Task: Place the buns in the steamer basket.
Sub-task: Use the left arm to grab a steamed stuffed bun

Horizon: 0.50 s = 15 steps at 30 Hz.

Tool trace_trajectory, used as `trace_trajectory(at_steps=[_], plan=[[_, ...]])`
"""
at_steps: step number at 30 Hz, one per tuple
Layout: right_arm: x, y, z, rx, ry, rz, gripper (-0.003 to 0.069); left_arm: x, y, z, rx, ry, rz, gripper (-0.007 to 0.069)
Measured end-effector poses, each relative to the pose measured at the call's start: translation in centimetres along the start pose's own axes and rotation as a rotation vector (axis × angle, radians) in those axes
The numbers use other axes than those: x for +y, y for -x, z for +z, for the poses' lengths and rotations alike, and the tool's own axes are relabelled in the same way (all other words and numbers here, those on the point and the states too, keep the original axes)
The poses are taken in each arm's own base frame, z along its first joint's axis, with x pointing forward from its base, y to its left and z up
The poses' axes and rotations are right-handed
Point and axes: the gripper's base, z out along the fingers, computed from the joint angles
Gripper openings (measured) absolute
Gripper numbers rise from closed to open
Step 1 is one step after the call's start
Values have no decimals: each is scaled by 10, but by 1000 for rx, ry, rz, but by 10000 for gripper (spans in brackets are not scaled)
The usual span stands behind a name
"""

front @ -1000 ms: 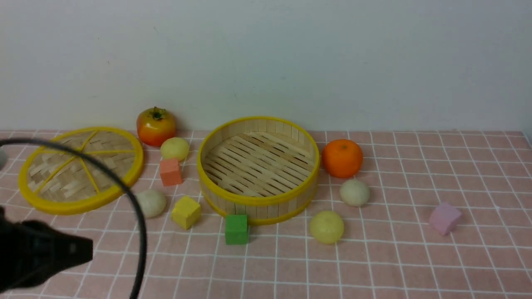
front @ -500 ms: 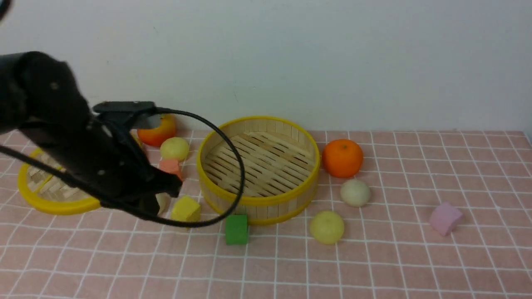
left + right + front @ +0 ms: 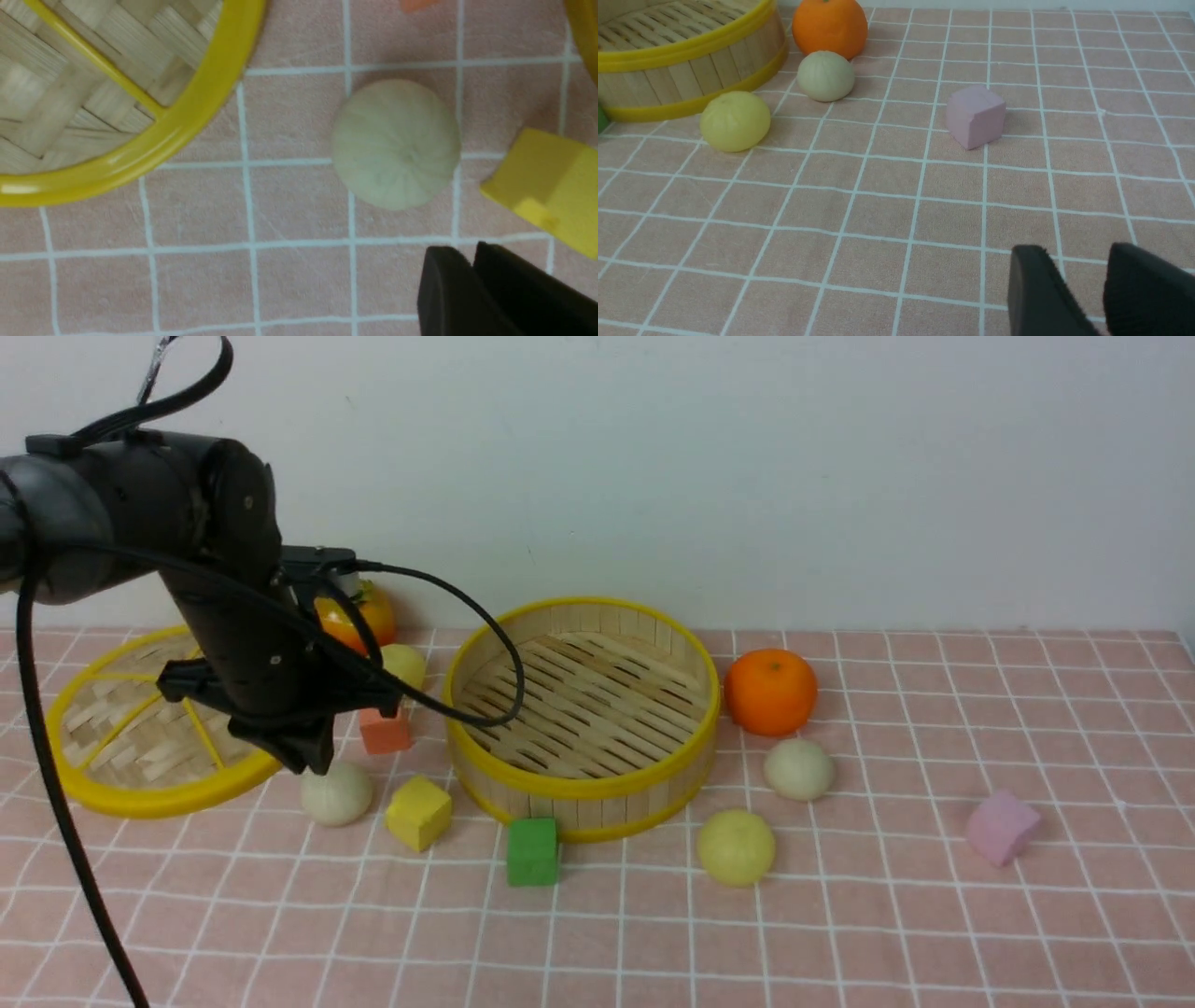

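In the front view the left claw (image 3: 303,758) hung left of centre, just upper-left of an off-white bun (image 3: 336,793) lying left of the steamer basket (image 3: 579,791); in the left wrist view it sat lower right, pinched together and empty; in the right wrist view the right claw (image 3: 1078,261), lower right, stood parted and empty.

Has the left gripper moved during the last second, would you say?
Yes; the left gripper swung from the near-left corner toward the steamer basket.

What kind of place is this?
Probably a robot practice table, not a real kitchen: a pink checked cloth against a bare wall, a green block among other loose toy pieces, and a black robot arm over it.
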Motion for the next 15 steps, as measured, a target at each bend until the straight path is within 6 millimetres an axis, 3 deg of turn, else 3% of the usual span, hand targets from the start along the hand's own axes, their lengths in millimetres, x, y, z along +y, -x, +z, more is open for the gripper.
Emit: trace_trajectory(at_steps=[2,6,9,15], plan=[[0,0,0,0,0,0,240,-1,2,10,13,-4,26,261],[0,0,0,0,0,0,240,-3,4,21,8,-15,34,388],[0,0,0,0,0,0,240,-3,6,29,3,-10,37,407],[0,0,0,0,0,0,240,-1,8,38,2,9,53,350]])
